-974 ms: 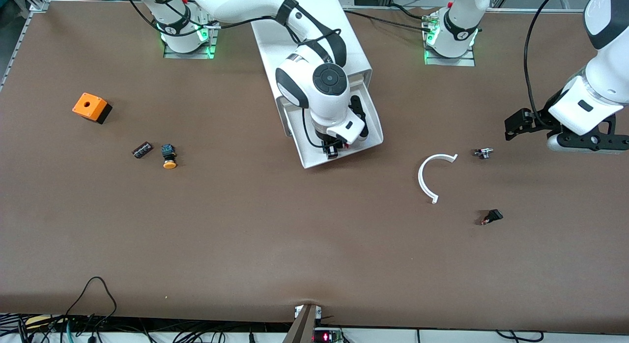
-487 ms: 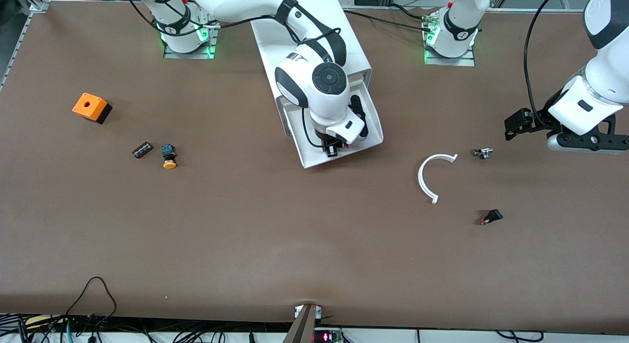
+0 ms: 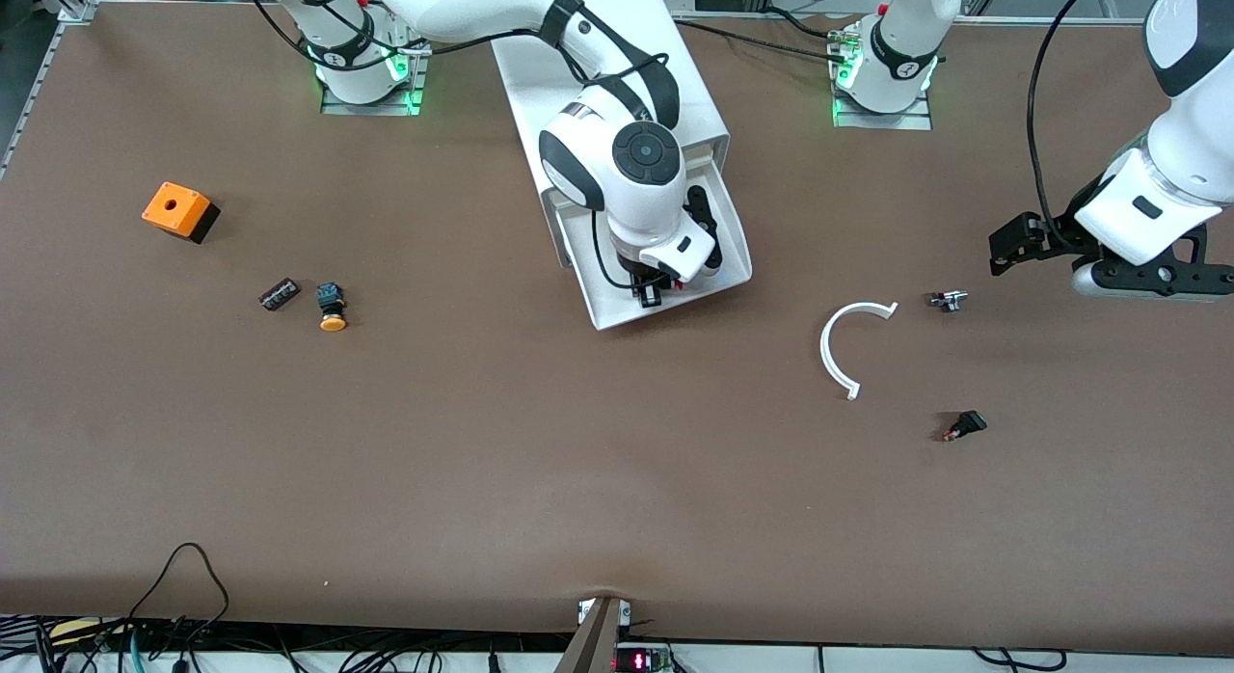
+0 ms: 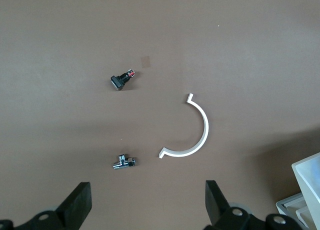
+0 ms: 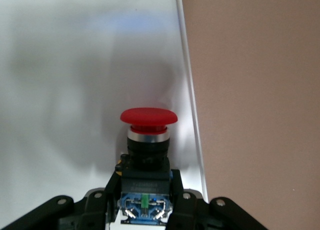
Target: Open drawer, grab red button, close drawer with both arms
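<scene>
The white cabinet (image 3: 699, 90) stands between the arm bases with its drawer (image 3: 617, 314) pulled out toward the front camera. My right gripper (image 3: 656, 292) reaches down into the drawer. In the right wrist view it (image 5: 145, 190) is shut on the black-blue body of the button (image 5: 148, 117), whose red cap points away from the fingers over the white drawer floor (image 5: 75, 65). In the front view only a speck of the button (image 3: 681, 285) shows beside the wrist. My left gripper (image 4: 147, 210) hangs open over bare table at the left arm's end, holding nothing.
A white curved piece (image 3: 848, 350), a small metal valve (image 3: 948, 300) and a small black part (image 3: 965, 426) lie near the left gripper. Toward the right arm's end are an orange box (image 3: 176, 210), a yellow-capped button (image 3: 332, 311) and a dark block (image 3: 279, 294).
Nothing has visibly moved in the front view; both arms stay where they were.
</scene>
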You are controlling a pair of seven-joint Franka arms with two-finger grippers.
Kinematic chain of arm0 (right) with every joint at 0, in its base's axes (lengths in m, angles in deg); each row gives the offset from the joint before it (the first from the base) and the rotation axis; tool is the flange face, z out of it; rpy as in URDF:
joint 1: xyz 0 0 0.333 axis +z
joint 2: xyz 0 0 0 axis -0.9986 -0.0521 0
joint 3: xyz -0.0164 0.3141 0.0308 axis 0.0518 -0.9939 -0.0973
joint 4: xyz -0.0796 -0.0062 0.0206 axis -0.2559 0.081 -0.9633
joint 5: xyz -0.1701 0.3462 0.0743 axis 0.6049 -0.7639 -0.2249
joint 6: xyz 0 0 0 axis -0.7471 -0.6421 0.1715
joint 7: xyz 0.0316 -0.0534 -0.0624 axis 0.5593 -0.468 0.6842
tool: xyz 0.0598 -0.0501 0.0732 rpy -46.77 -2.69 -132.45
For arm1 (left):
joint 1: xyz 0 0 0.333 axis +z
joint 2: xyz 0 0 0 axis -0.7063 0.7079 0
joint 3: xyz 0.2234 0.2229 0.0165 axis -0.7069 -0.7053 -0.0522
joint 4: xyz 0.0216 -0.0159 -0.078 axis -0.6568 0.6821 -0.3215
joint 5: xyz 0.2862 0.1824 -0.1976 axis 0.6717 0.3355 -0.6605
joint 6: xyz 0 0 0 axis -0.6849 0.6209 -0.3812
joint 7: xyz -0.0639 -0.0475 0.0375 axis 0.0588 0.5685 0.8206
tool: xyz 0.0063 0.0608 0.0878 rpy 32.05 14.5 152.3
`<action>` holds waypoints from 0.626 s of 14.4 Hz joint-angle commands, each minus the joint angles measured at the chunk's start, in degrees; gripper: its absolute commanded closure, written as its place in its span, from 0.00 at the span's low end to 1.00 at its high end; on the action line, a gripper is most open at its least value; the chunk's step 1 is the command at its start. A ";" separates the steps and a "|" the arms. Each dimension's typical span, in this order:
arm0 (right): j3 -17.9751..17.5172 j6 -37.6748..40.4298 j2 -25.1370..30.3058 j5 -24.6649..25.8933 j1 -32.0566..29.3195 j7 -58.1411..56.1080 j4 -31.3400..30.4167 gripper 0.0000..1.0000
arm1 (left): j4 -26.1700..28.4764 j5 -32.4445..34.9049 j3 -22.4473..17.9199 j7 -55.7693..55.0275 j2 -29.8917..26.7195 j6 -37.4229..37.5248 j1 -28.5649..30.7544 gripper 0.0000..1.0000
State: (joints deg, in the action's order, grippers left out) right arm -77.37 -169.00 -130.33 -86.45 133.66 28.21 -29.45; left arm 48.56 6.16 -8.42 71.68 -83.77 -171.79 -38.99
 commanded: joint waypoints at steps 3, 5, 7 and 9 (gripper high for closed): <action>-0.01 3.80 3.72 -0.91 0.03 0.21 0.51 0.63 | -0.06 -0.92 0.19 0.36 -0.51 0.28 0.29 0.00; 0.34 5.12 4.87 -0.74 0.47 0.38 0.51 0.63 | -0.06 -0.92 0.19 0.36 -0.51 0.28 0.12 0.00; 1.40 6.52 6.53 -0.74 -0.05 2.04 0.51 0.63 | -0.06 -0.92 0.28 0.28 -0.51 0.63 -0.41 0.00; 1.84 7.58 9.08 -0.74 -1.72 3.89 0.51 0.63 | -0.23 -1.27 0.97 -0.43 -0.51 1.86 -0.41 0.00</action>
State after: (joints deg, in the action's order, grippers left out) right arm -76.01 -163.32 -124.10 -86.45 133.36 30.40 -28.73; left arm 48.56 6.08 -8.02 71.65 -83.77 -171.35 -39.34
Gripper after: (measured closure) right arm 0.581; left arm 0.000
